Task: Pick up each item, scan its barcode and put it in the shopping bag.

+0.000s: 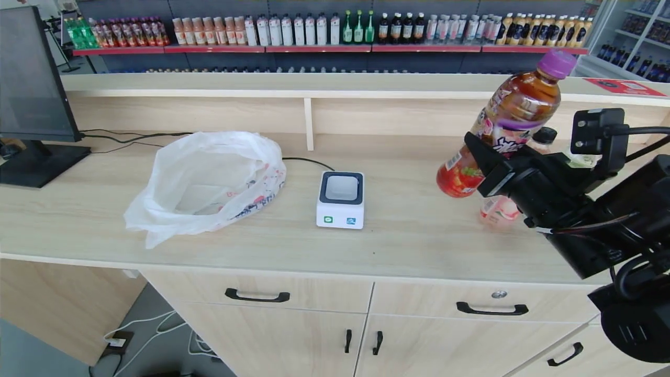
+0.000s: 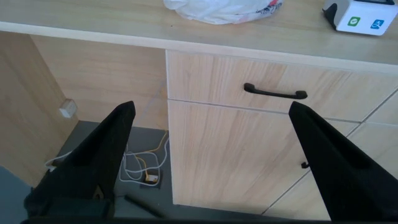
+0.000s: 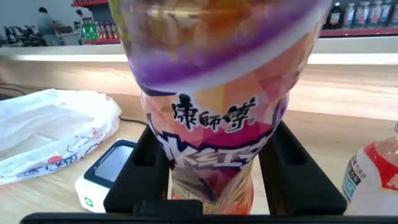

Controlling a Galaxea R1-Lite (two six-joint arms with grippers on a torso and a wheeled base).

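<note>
My right gripper [image 1: 489, 157] is shut on a tea bottle [image 1: 500, 125] with a purple cap and purple label, held tilted in the air above the right side of the counter. The same bottle [image 3: 214, 112] sits between the black fingers [image 3: 140, 171] in the right wrist view. A white barcode scanner [image 1: 341, 199] stands mid-counter, left of the bottle. The white plastic shopping bag [image 1: 207, 180] lies open further left. A pink-labelled bottle [image 1: 497, 209] stands on the counter behind my right arm. My left gripper [image 2: 208, 155] hangs open out past the counter's front edge, in front of a drawer.
A monitor [image 1: 31, 89] stands at the counter's far left with cables [image 1: 131, 137] running behind the bag. A raised wooden ledge [image 1: 324, 86] backs the counter. Drawers with black handles [image 1: 256, 296] lie below. Shelves of drinks [image 1: 335, 29] line the far wall.
</note>
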